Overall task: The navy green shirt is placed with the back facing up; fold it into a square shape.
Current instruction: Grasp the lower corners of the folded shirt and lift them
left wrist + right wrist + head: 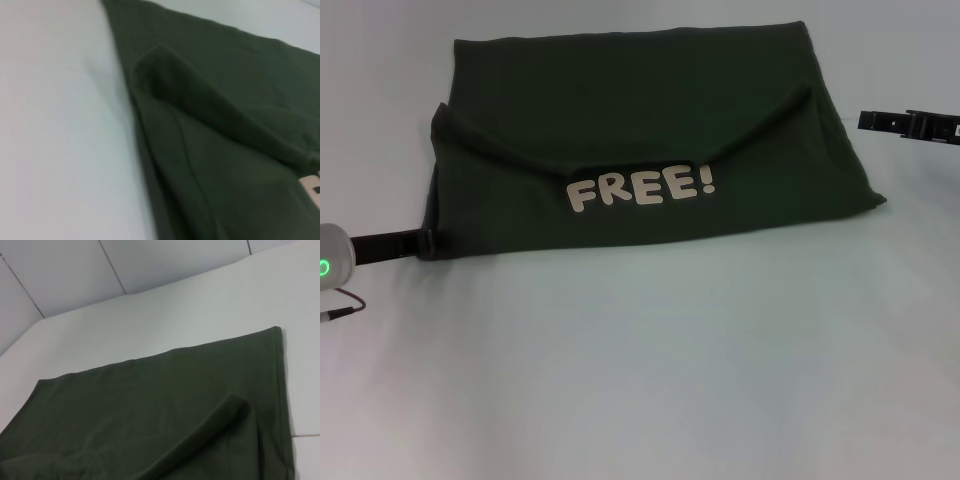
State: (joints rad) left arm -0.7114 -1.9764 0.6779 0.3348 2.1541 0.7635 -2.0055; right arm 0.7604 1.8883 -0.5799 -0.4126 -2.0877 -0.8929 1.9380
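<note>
Olive-green cloth covers the far half of the white table (640,380): the navy green shirt (650,110) lies flat, its upper layer folded forward in a sagging curve so that the cream "FREE!" lettering (640,188) shows at the near edge (a sign, I judge, that folding is partway done). The left gripper (420,240) sits low at the shirt's near left corner, touching the cloth, probably to pinch it; whether it is open, I cannot tell. The right gripper (870,121) hovers beside the right edge, apart from the cloth, its state equally unclear.
</note>
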